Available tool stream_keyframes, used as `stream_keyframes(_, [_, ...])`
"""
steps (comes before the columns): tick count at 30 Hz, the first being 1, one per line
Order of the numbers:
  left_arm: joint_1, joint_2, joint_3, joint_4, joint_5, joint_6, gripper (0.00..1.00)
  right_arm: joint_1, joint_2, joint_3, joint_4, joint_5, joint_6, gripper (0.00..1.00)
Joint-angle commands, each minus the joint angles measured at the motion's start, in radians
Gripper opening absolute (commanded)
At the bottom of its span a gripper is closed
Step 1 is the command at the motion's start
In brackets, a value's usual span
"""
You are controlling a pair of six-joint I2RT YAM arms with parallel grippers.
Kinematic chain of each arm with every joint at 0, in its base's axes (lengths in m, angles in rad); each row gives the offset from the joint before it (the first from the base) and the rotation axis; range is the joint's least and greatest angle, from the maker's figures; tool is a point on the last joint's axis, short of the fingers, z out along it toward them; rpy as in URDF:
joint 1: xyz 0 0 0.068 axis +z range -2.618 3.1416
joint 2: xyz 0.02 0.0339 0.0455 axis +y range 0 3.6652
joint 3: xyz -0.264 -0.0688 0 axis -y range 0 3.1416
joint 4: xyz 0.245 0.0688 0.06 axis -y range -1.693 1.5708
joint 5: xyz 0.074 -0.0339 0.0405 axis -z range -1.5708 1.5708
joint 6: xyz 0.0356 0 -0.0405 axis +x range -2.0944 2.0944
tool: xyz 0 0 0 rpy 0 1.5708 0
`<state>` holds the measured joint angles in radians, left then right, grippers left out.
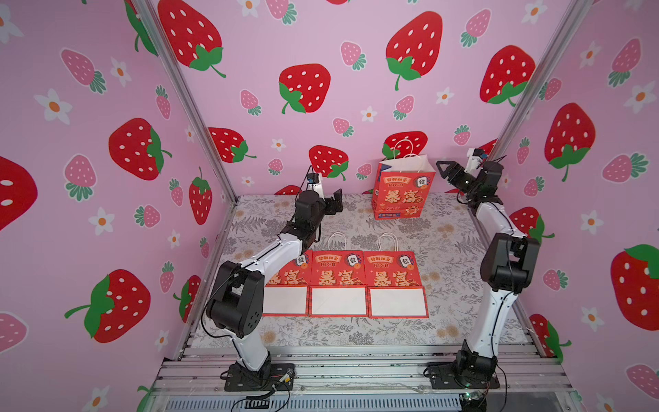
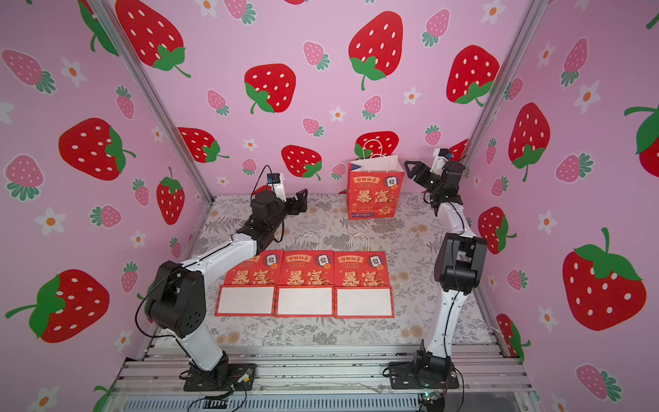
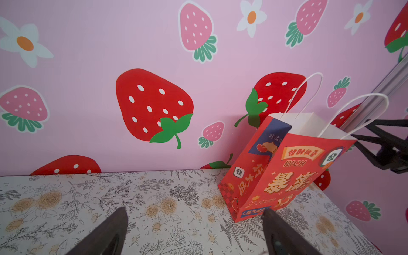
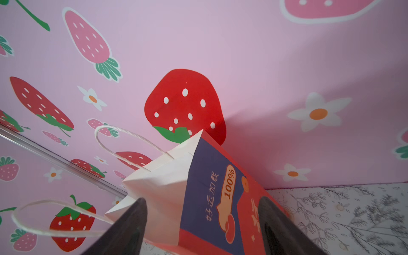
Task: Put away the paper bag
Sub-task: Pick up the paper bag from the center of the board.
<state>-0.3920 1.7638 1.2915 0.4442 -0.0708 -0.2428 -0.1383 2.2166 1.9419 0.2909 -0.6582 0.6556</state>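
Bags fill both top views: three flattened bags [image 1: 338, 281] lie in a row, and the paper bag [image 1: 401, 192] stands open behind them at the back of the table [image 1: 445, 257]. The right gripper [image 1: 443, 169] is just beside its upper corner; the left gripper [image 1: 337, 201] is well apart.

The left wrist view shows wide, empty fingers [image 3: 114, 229].

In the right wrist view, wide fingers [image 4: 132, 220] straddle the bag's side panel without pinching it.

The step looks like the approach to fold. Next, the side probably needs pushing inward without tipping the bag.

The left arm [image 1: 271, 253] and right arm [image 1: 496, 223] are raised, elbows bent; the left pincer [image 1: 337, 201] is held spread wide, the right pincer [image 1: 443, 170] likewise parted.
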Motion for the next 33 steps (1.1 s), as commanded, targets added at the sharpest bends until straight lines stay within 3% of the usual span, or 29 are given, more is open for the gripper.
stream_keyframes(1, [0.002,0.011,-0.012,0.075,0.084,0.021,0.95,0.027,0.01,0.08,-0.008,-0.102,-0.02,0.81])
stream_keyframes(8, [0.008,0.015,-0.022,0.071,0.151,0.01,0.95,0.059,0.033,0.121,-0.13,-0.179,-0.093,0.83])
stream_keyframes(17, [0.008,0.046,-0.013,0.08,0.186,-0.024,0.95,0.1,-0.133,-0.141,-0.108,-0.187,-0.151,0.84])
stream_keyframes(23, [0.008,0.04,-0.021,0.082,0.182,-0.022,0.95,0.137,-0.181,-0.163,-0.219,-0.105,-0.305,0.82])
stream_keyframes(28, [0.009,0.044,-0.021,0.08,0.178,-0.021,0.95,0.205,-0.185,-0.132,-0.324,0.06,-0.46,0.79])
stream_keyframes(33, [0.008,0.051,-0.016,0.075,0.181,-0.023,0.95,0.24,-0.155,-0.098,-0.358,0.19,-0.514,0.71])
